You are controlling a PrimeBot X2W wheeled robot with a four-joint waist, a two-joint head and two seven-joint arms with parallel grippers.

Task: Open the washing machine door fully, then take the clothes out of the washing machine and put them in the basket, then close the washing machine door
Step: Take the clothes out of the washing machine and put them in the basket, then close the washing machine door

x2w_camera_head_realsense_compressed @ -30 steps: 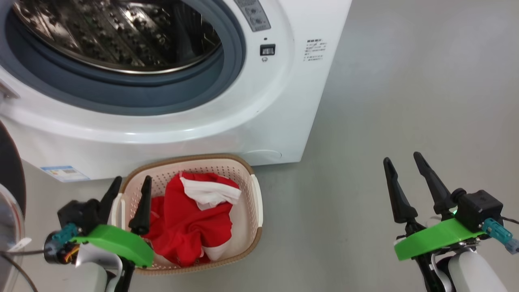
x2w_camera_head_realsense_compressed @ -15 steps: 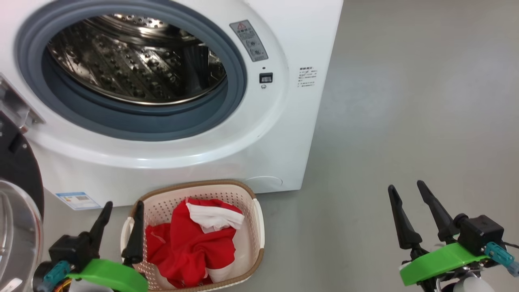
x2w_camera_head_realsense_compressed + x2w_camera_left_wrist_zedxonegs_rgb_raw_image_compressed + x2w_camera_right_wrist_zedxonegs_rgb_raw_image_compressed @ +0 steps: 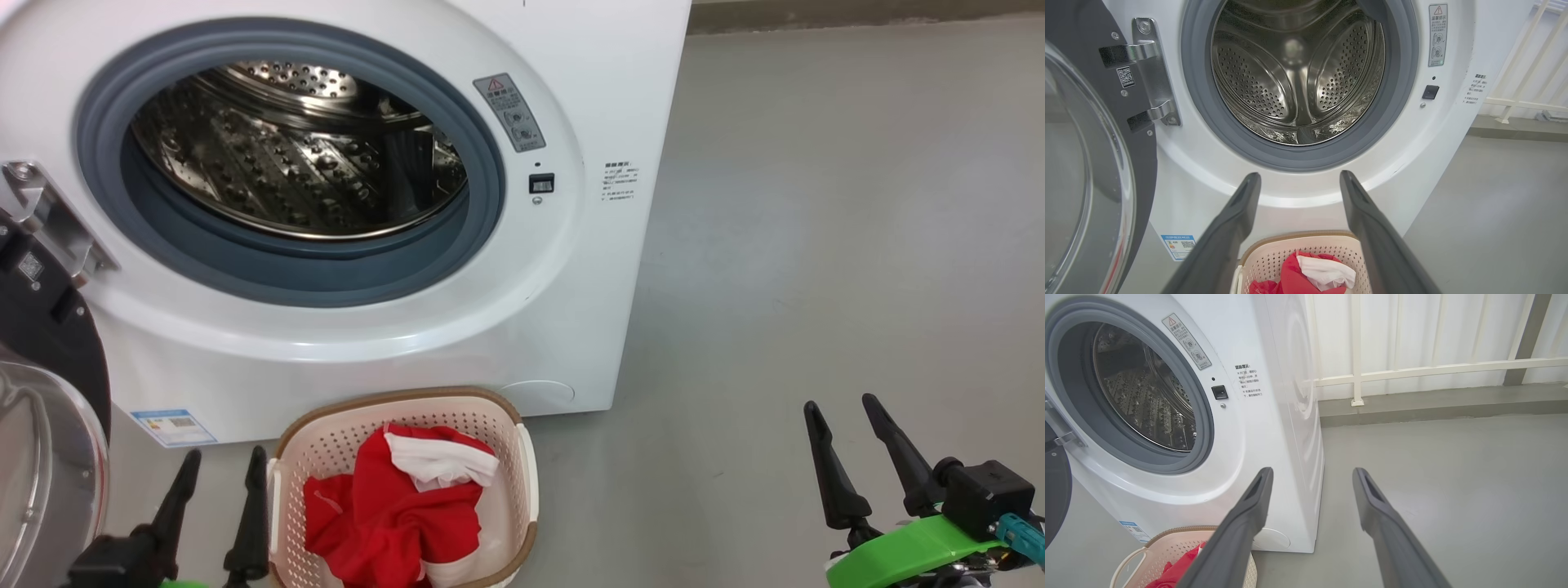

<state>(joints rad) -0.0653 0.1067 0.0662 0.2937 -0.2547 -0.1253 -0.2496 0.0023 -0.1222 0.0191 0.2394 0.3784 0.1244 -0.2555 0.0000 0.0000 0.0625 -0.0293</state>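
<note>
Red clothes (image 3: 375, 523) sit in the basket (image 3: 400, 398) at 6 o'clock, your head camera has tilted up onto the empty washer (image 3: 522, 327), left gripper (image 3: 227, 453) and right gripper (image 3: 838, 402) gape wide, holding nothing — seemingly just the door (image 3: 57, 343), at 9 o'clock, needs shutting.

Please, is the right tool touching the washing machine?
Apart. In the head view, a wide strip of grey floor lies between the right tool and the washing machine.

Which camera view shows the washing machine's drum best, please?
The left wrist view: it looks straight into the drum, back wall and paddles visible. The head view sees it slanted from above; the right wrist view, obliquely from the side.
</note>
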